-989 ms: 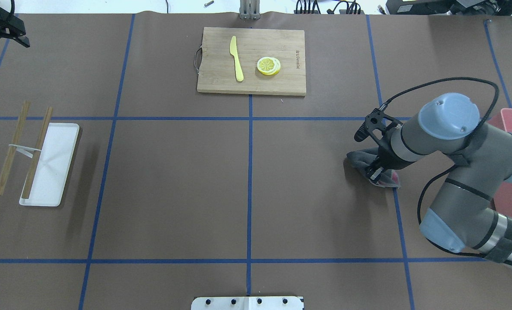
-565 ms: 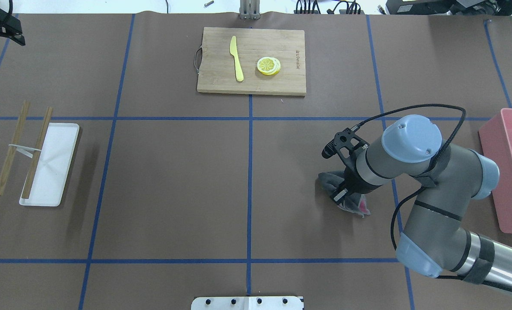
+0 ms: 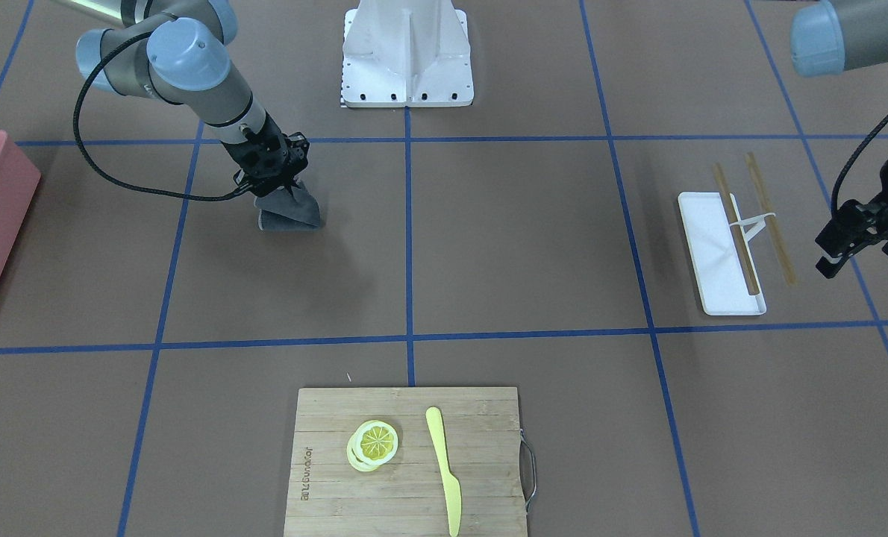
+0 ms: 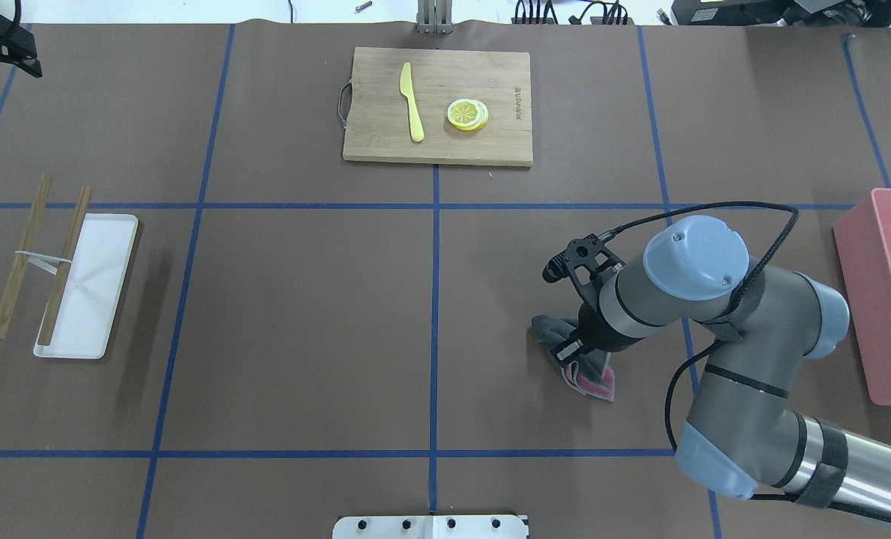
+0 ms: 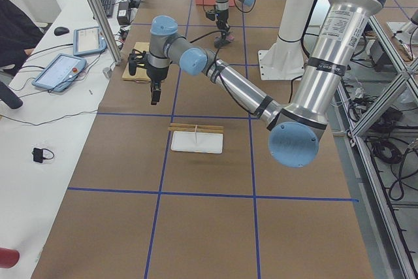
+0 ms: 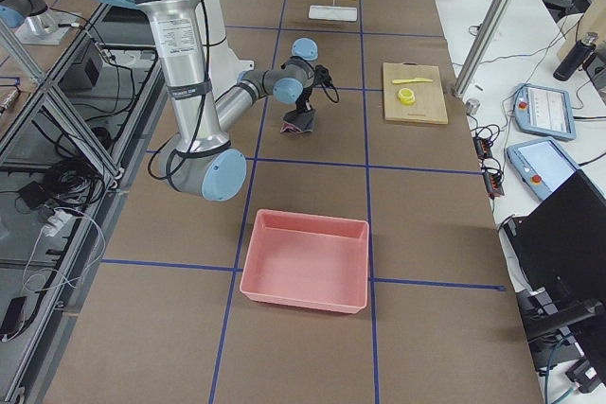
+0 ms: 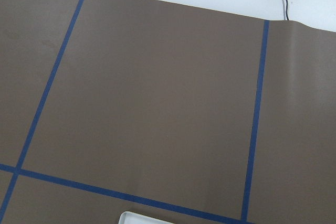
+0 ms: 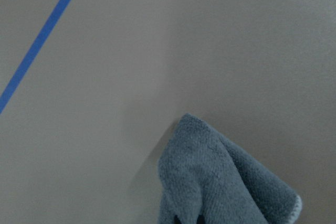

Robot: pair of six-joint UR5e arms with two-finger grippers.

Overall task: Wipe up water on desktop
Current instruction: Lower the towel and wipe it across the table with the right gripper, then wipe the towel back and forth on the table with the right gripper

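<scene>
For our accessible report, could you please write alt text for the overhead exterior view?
The right gripper holds a grey cloth on the brown desktop, right of centre. Far side: a bamboo cutting board with yellow knife and lemon slices; left: a white tray with chopsticks.

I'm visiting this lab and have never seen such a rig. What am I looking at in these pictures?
Two robot arms stand at a brown desktop marked with blue tape. Cameras look from overhead, from across the table, from both ends, and from each wrist. The right gripper is shut on a grey cloth that touches the desktop. The left gripper hangs empty near a white tray and two wooden sticks. Also there: a cutting board with a yellow knife and lemon slices, and a pink bin. I can make out no water.
</scene>
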